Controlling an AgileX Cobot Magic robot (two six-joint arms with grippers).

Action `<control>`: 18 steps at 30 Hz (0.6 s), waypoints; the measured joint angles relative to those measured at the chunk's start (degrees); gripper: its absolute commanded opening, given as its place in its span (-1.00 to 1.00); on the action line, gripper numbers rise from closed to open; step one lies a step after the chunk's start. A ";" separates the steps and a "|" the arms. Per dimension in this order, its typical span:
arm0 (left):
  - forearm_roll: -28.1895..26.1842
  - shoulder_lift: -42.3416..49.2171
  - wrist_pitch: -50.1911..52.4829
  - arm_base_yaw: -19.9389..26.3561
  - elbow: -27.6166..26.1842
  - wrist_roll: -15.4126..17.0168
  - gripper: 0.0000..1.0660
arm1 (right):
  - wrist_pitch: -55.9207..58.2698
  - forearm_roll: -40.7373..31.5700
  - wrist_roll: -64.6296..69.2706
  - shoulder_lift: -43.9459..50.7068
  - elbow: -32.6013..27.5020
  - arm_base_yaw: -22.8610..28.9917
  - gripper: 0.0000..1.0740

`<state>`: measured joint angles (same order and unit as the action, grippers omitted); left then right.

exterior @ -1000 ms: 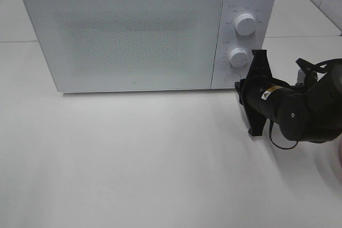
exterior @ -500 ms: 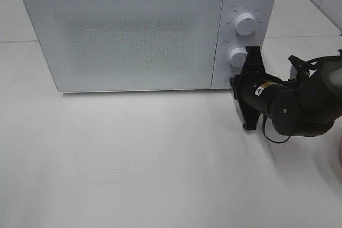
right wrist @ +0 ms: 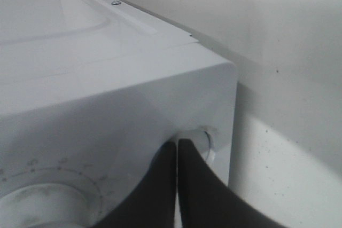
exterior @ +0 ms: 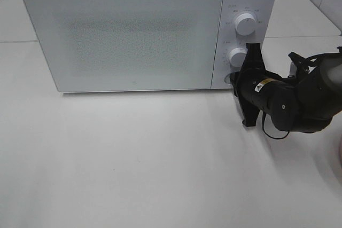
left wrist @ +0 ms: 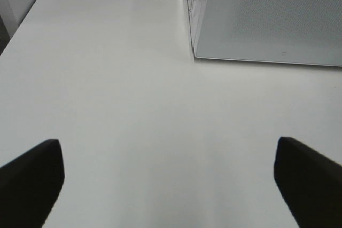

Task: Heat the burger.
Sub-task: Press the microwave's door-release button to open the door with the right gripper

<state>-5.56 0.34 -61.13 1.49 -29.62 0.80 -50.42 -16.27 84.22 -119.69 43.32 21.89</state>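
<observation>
The burger is hidden from every view. A white microwave (exterior: 128, 36) stands at the back of the table with its door shut. My right gripper (exterior: 235, 80) is shut, and its tips rest against the round button (right wrist: 206, 140) at the bottom of the control panel, below the lower knob (exterior: 238, 56). The right wrist view shows the joined fingertips (right wrist: 177, 146) touching that button. My left gripper (left wrist: 171, 185) is open over bare table with nothing between its fingers (left wrist: 32, 177), and the microwave's lower left corner (left wrist: 199, 52) lies ahead of it.
The upper knob (exterior: 246, 24) sits above the lower one on the panel. A white table (exterior: 133, 158) stretches in front of the microwave. A sliver of something pink (exterior: 340, 156) shows at the right edge. A tiled wall stands behind.
My right gripper has moved left and slightly back toward the microwave's control panel, bringing its shut tips up to the round button. The left gripper's jaws stay open.
</observation>
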 measured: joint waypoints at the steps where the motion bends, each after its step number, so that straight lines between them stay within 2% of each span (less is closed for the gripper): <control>1: 0.00 0.00 0.00 0.00 0.00 0.00 0.88 | -0.11 -0.34 -1.03 0.00 0.00 0.00 -1.00; 18: 0.00 0.00 0.00 0.00 0.00 0.00 0.88 | -2.98 -3.15 -3.95 -1.03 0.57 0.69 -1.00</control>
<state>-5.56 0.34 -61.13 1.49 -29.62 0.80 -53.40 -19.42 80.27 -120.72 43.89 22.57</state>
